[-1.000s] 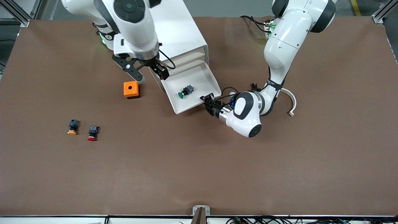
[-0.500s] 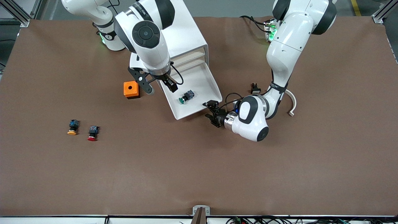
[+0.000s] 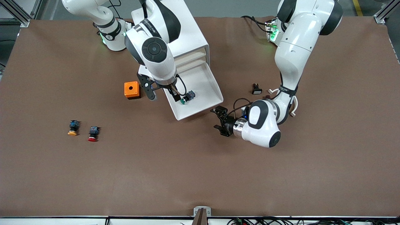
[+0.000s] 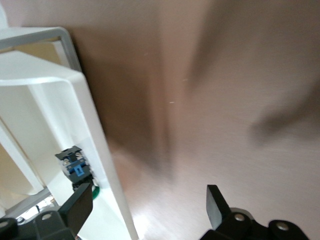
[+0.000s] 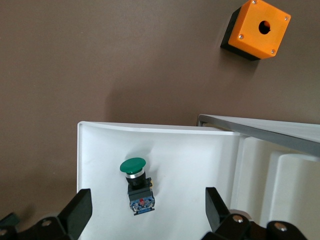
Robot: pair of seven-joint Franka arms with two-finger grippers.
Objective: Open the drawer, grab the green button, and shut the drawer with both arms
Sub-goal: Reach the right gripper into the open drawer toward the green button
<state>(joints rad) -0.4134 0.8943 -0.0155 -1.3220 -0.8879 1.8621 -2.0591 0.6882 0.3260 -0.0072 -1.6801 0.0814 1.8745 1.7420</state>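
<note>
A white cabinet (image 3: 187, 37) has its bottom drawer (image 3: 215, 84) pulled out. The green-capped button (image 3: 186, 97) lies on its side on the drawer floor, near the front wall. My right gripper (image 3: 162, 93) hangs open over the drawer's edge on the orange box's side. In the right wrist view the button (image 5: 136, 185) lies between the open fingers of that gripper (image 5: 147, 210), untouched. My left gripper (image 3: 220, 120) is open, low over the table off the drawer's front corner, holding nothing. The left wrist view shows this gripper (image 4: 147, 206), the drawer wall (image 4: 95, 130) and the button (image 4: 75, 167).
An orange box (image 3: 132, 90) with a round hole stands beside the drawer, toward the right arm's end. A yellow-capped button (image 3: 72, 128) and a red-capped button (image 3: 92, 133) lie nearer the front camera at that end. A small black part (image 3: 256, 89) lies by the left arm.
My left gripper has opened, let go of the drawer's front corner and backed off over the table. My right gripper has swung from beside the cabinet to over the drawer, close to the button.
</note>
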